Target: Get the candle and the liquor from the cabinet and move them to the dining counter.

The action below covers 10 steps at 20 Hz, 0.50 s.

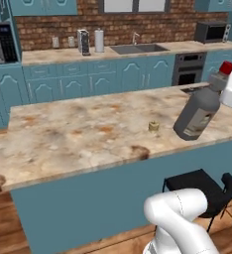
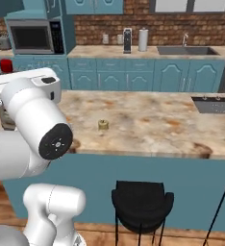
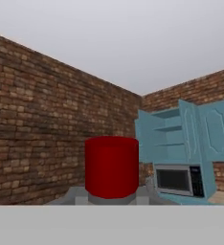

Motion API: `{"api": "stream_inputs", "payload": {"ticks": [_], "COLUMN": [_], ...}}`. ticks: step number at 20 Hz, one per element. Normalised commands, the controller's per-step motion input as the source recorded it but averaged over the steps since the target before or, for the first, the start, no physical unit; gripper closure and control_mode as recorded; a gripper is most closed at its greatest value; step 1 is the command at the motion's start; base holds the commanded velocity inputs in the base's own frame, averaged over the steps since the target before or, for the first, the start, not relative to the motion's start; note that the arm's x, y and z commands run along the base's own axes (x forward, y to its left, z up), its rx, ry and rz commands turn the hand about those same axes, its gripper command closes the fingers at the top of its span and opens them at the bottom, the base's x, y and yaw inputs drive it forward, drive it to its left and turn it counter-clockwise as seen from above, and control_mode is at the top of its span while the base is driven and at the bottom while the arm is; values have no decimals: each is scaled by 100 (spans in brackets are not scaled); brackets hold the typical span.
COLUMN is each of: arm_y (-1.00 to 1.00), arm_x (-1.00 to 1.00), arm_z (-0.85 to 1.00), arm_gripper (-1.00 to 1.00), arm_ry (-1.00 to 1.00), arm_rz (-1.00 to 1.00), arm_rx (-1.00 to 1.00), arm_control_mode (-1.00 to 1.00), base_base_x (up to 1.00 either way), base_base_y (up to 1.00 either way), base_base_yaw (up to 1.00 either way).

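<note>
The liquor [image 1: 198, 113], a dark grey bottle with a red cap [image 1: 227, 67], hangs tilted over the right part of the dining counter [image 1: 78, 144]. My gripper [image 1: 225, 85] is shut on its neck just below the cap. In the hand view the red cap [image 3: 111, 165] sits close in front of the camera. The candle [image 1: 153, 126], a tiny gold-tan cylinder, stands on the marble top just left of the bottle's base, also seen as the candle [image 2: 103, 125] from the right. The cabinet [image 3: 173, 136] stands with its doors open above a microwave.
Black stools [image 2: 141, 202] stand in front of the island's teal base. A cooktop [image 2: 214, 104] is set into the island's right end. The back counter holds a sink [image 1: 138, 48], a paper roll [image 1: 99, 40] and a dark appliance [image 1: 83, 42].
</note>
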Motion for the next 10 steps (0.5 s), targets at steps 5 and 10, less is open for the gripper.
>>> {"api": "stream_inputs", "payload": {"ticks": [5,10], "arm_y": [0,0], "arm_x": [0,0], "arm_z": [0,0], "arm_gripper": [100,100], "arm_ry": [0,0], "arm_rz": [0,0], "arm_rx": [0,0], "arm_control_mode": [100,100], "base_base_x": [-1,-1], "base_base_y": [-95,-98], "base_base_yaw": [24,15]}}
